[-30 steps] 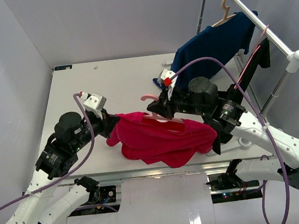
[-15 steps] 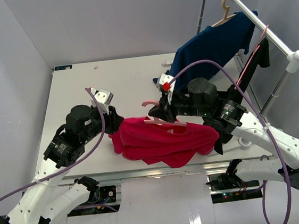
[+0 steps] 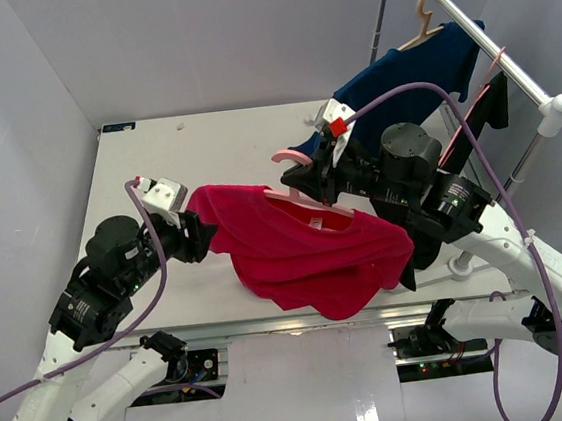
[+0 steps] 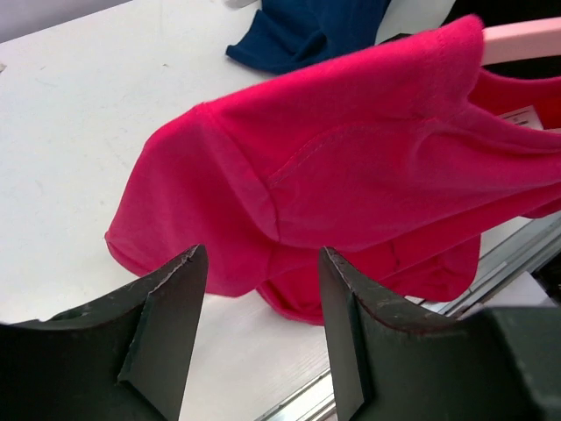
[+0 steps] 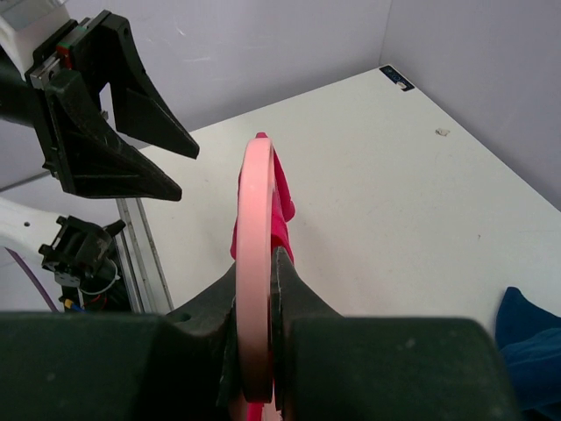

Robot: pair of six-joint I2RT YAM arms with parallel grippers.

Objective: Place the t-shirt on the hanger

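The crimson t-shirt (image 3: pixel 306 253) hangs draped over the pale-pink hanger (image 3: pixel 286 157), its hem hanging in the air above the table near the front edge. My right gripper (image 3: pixel 309 185) is shut on the hanger (image 5: pixel 256 210) just below the hook and holds it above the table; a strip of red cloth (image 5: pixel 283 203) shows behind the hanger. My left gripper (image 3: pixel 200 241) stands open just left of the shirt's left sleeve. In the left wrist view, nothing sits between its fingers (image 4: pixel 166 324), and the t-shirt (image 4: pixel 368 158) lies a little ahead of them. The hanger's end (image 4: pixel 526 39) pokes out of the cloth.
A navy blue shirt (image 3: pixel 408 76) on a beige hanger (image 3: pixel 428 9) hangs from the white rack bar (image 3: pixel 491 53) at the back right, its hem reaching the table (image 3: pixel 204 148). A black garment (image 3: pixel 487 113) hangs beside it. The table's front rail (image 3: pixel 223 329) runs just below the shirt.
My left gripper opened, let go of the shirt's left side and drew back to the left. My right gripper lifted the hanger and shirt up.
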